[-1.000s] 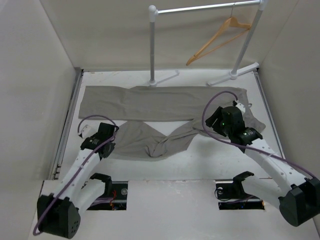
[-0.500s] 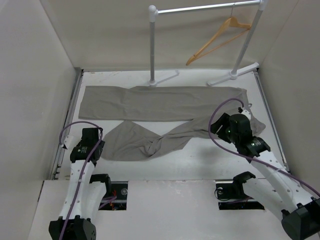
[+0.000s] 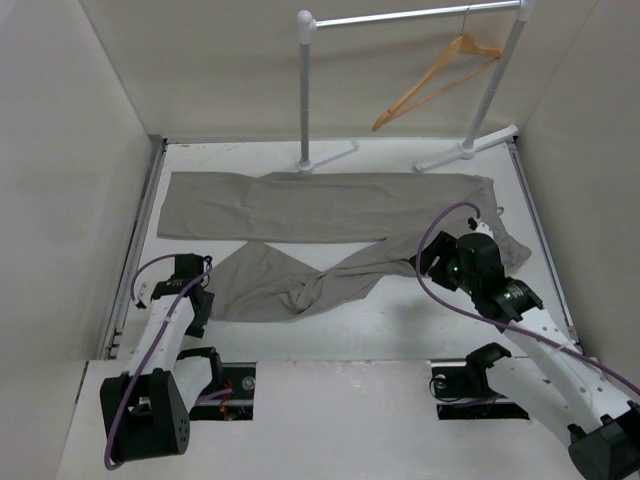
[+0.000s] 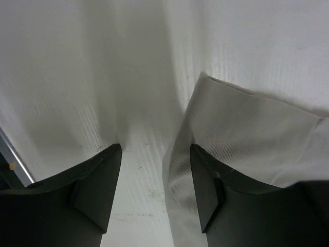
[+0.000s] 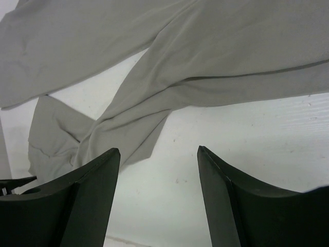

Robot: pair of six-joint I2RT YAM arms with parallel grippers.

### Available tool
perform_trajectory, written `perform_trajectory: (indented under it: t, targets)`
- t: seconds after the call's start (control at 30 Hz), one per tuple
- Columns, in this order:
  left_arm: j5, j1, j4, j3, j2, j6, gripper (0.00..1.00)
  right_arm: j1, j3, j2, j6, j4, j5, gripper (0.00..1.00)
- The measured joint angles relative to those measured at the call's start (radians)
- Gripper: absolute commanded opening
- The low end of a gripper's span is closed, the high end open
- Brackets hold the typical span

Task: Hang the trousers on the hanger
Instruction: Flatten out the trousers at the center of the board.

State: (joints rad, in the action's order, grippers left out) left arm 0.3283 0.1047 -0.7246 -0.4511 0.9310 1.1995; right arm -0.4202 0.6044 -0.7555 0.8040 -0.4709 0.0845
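White table [image 3: 400,320] bears trousers [image 3: 320,205], waist partly hidden behind the right arm [image 3: 520,300].

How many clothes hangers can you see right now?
1. The hanger hangs tilted from the clothes rail, near its right end, at the back of the scene. No other shows in any view.

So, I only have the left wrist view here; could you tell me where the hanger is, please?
Observer: The hanger hangs by its hook on the rail at the far right.
Operator: Thank you. How does the whole garment lie?
Observer: The trousers lie flat, one leg straight along the far side, the other twisted in front of it.
Operator: And is the other hand holding anything?
Observer: No, the right hand is open and holds nothing.
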Motion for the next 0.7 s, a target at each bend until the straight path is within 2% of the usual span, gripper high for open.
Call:
perform_trajectory:
  t: [0.07,0.2,0.27,0.43,0.6,0.7]
  targets:
    - [0.011,-0.009,0.017,0.004,0.024,0.008,0.45,0.000,0.000,0.004,-0.002,-0.001,-0.006,0.68]
    - [0.052,-0.003,0.092,0.020,0.034,0.022,0.14,0.000,0.000,0.032,-0.005,-0.005,-0.013,0.68]
    - [0.065,0.015,0.134,0.034,0.020,0.029,0.06,0.000,0.000,0.051,-0.009,-0.016,-0.014,0.67]
    - [0.080,0.067,0.146,-0.009,0.002,0.004,0.01,0.047,0.000,0.081,-0.016,-0.045,-0.014,0.61]
    - [0.137,0.145,0.150,-0.245,0.026,-0.096,0.01,0.175,-0.015,0.111,-0.024,-0.076,0.005,0.31]
    - [0.145,0.206,0.180,-0.302,0.030,-0.149,0.07,0.264,-0.025,0.117,-0.022,-0.102,0.028,0.30]
